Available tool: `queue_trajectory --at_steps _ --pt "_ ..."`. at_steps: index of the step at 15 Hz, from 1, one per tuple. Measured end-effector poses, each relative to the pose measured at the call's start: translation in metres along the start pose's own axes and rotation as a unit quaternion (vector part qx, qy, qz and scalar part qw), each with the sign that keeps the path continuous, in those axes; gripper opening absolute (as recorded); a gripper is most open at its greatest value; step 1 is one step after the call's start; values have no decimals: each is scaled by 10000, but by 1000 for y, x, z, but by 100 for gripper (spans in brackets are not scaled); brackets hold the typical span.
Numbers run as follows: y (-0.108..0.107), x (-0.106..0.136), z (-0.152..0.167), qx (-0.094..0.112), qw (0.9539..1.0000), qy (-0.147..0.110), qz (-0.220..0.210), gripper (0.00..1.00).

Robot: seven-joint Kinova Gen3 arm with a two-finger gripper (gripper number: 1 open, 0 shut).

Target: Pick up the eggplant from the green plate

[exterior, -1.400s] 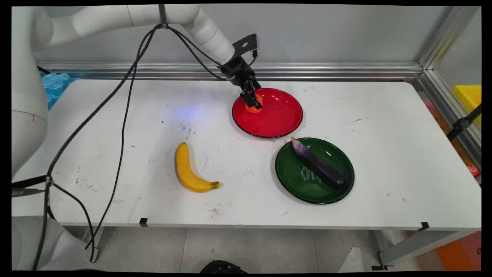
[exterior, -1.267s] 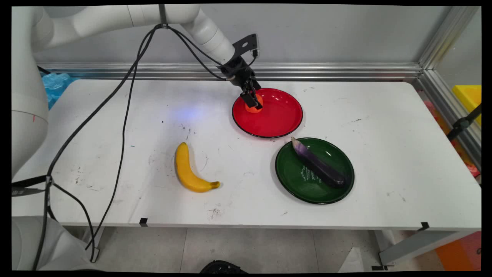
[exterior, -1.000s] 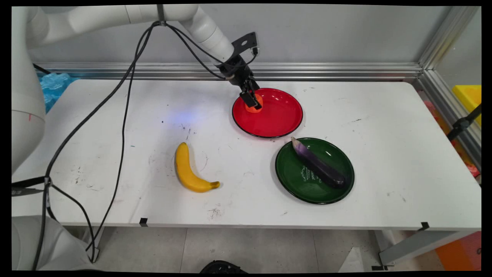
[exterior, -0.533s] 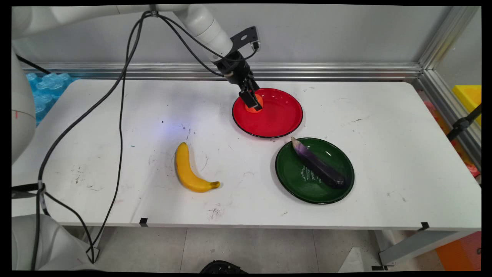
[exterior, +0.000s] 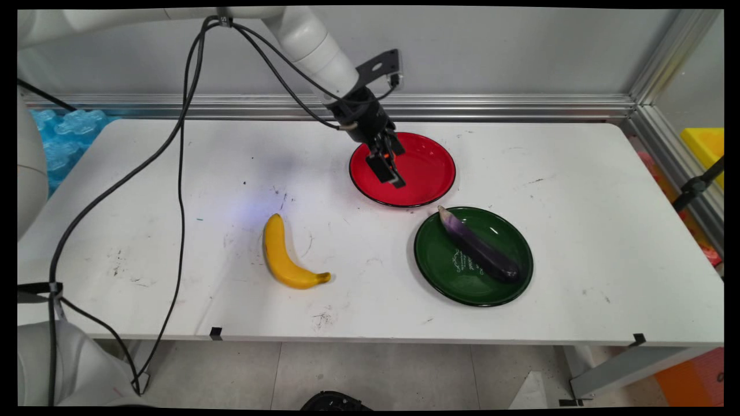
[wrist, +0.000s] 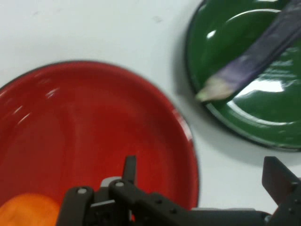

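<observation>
My gripper (exterior: 392, 173) hangs low over the red plate (exterior: 430, 167), on its left half as the main view shows it, tilted down and toward the table's near side. My fingers (wrist: 130, 165) stand wide apart and nothing is between them; I hold nothing.

A small orange object (wrist: 28, 209) lies on the red plate. In the hand view it sits at the lower left corner, beside my linkage and outside the gap between the fingers, so I judge it to be resting on the plate and free of me. In the main view my own hand covers nearly all of it, and I cannot say what kind of thing it is beyond rounded and orange. I also cannot tell whether any part of my hand touches it.

Just beside the red plate, toward the near right, is the green plate (exterior: 442, 271); their rims are close but apart. A purple eggplant (exterior: 477, 245) lies slantwise across it, its pale stem end at the rim nearest the red plate.

A yellow banana (exterior: 283, 257) lies bare on the white table (exterior: 578, 202), well to the left of both plates and on neither. It is far from my hand.
</observation>
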Motion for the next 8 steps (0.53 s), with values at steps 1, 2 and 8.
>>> queue_trajectory --at_steps 1,2,8 --pt "4 3 2 -34 10000 22 62 100" --pt "9 6 5 -88 9998 53 151 100" --pt "33 31 38 -333 9964 272 730 100"
